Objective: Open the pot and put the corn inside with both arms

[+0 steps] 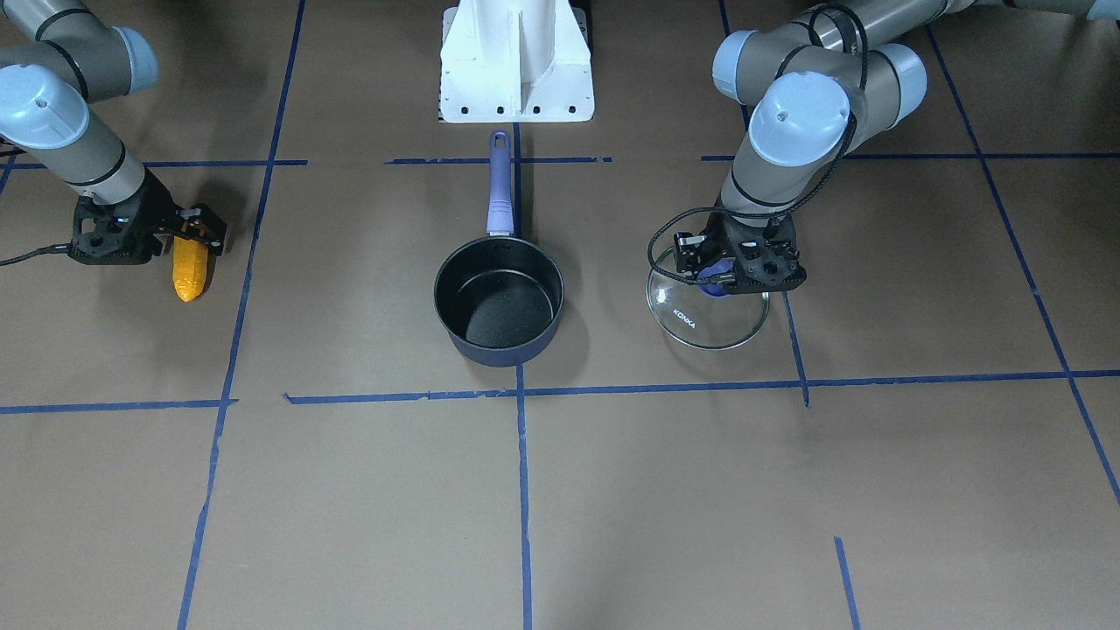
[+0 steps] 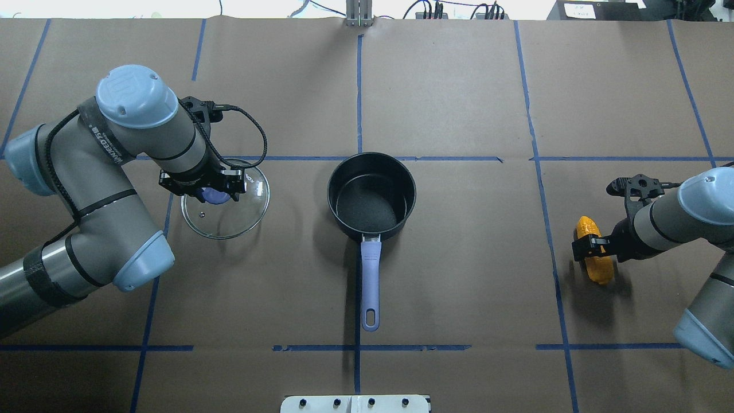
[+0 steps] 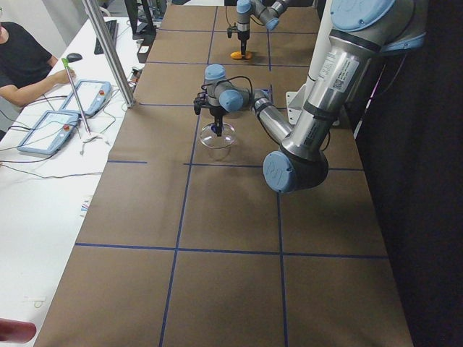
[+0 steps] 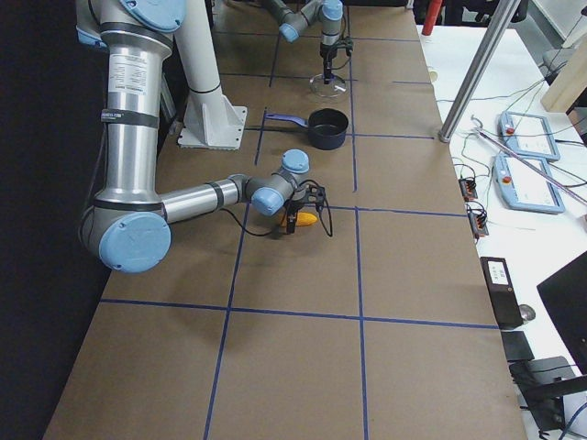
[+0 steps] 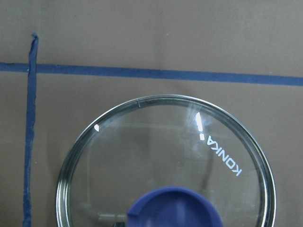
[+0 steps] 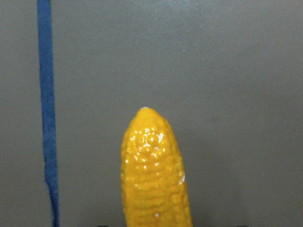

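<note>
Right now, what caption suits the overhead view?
Open pot centred; left end effector on lid, right end effector at corn.

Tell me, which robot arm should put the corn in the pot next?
Right. The right arm's fingers are closing on the corn, and the pot stands open and empty. The left arm's fingers are busy holding the lid by its knob, beside the pot.

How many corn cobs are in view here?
1. The corn is at the right gripper, toward the robot's right end of the table, well apart from the open pot. The pot's inside shows none, and nothing in view seems to hide another.
</note>
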Controlling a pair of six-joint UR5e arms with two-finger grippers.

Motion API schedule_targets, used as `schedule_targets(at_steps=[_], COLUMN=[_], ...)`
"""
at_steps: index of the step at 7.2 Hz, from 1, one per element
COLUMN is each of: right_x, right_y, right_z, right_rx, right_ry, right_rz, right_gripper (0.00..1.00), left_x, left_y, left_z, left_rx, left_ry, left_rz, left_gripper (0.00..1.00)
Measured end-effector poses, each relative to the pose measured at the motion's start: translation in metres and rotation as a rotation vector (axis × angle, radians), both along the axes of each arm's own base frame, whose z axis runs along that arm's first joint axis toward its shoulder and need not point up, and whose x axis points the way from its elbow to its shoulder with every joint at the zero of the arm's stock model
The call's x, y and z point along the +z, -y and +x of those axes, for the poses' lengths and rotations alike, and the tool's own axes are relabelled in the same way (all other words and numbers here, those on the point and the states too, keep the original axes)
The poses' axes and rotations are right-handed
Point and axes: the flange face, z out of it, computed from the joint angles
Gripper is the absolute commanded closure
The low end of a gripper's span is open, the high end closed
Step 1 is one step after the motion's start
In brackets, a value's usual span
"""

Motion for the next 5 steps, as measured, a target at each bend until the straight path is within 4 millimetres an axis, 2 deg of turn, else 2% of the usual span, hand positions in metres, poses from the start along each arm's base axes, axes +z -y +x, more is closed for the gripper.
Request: schedule_targets(at_steps=[1, 3, 5], right_x=[0.000, -0.005, -0.021], right_y=[0.000, -0.001, 0.004], right_z=[0.001, 0.004, 0.014], right_rx=[0.001, 0.005, 0.025], right_ry=[0.001, 0.007, 0.030], right_rz=[0.000, 0.006, 0.026], right_gripper=[0.96, 1.00, 1.00], left_x=[0.002, 0.004, 0.006], left_y=[-0.001, -0.002, -0.010], left_z=[0.000, 0.002, 0.010], left_rx=[0.001, 0.004, 0.019], left_ry=[0.002, 0.004, 0.008], left_rz=[-0.001, -0.004, -0.010], left_gripper=[0.83, 0.83, 0.82])
